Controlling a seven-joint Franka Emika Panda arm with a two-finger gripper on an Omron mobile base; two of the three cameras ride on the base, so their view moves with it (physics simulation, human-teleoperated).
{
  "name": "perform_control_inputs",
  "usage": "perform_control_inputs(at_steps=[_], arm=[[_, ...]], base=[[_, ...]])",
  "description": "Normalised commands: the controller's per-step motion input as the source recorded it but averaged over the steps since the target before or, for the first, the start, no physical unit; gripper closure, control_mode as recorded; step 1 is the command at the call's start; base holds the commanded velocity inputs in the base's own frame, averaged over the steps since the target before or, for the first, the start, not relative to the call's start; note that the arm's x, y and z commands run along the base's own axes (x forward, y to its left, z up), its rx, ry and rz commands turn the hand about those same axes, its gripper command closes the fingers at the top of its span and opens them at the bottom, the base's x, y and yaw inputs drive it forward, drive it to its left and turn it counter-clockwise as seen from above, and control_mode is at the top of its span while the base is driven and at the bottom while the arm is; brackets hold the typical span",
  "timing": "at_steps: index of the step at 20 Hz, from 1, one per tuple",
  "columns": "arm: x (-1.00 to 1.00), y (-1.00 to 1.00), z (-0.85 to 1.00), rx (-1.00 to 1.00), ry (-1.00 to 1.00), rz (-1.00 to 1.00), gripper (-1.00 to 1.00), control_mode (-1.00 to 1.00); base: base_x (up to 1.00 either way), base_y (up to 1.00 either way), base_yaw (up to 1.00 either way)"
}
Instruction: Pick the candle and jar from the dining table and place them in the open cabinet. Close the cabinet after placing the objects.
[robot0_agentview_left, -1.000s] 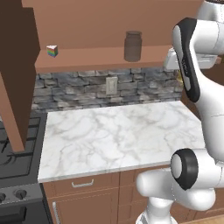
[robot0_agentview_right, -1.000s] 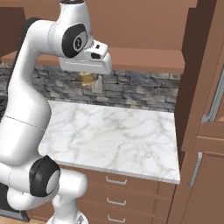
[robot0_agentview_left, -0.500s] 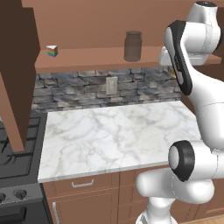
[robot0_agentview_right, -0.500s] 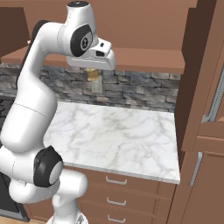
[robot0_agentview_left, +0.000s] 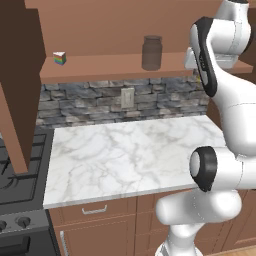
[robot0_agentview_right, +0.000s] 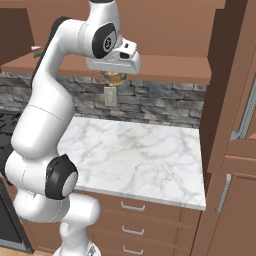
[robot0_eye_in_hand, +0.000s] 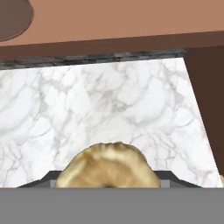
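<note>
The claw (robot0_agentview_right: 116, 77) clasps the candle (robot0_agentview_right: 116, 78) high beside the cabinet (robot0_agentview_right: 170, 69) shelf's front edge, apparently to set it down near the jar (robot0_agentview_left: 152, 52) standing there already.

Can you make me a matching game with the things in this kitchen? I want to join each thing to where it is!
Things:
1. jar
2. candle
3. rainbow wedge
4. wall socket

Places:
A. left end of the shelf
B. on the stone wall under the shelf
C. in the gripper
D. middle of the shelf

Pairs: 1-D, 2-C, 3-A, 4-B
</note>
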Motion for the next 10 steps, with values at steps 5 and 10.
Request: perform_control_inputs(at_steps=[5, 10], arm=[[0.12, -0.04, 0.01, 0.0, 0.0, 0.0, 1.0, -1.0], [0.29, 0.0, 0.0, 0.0, 0.0, 0.0, 1.0, -1.0]], base=[[0.0, 0.0, 0.0], [0.0, 0.0, 0.0]])
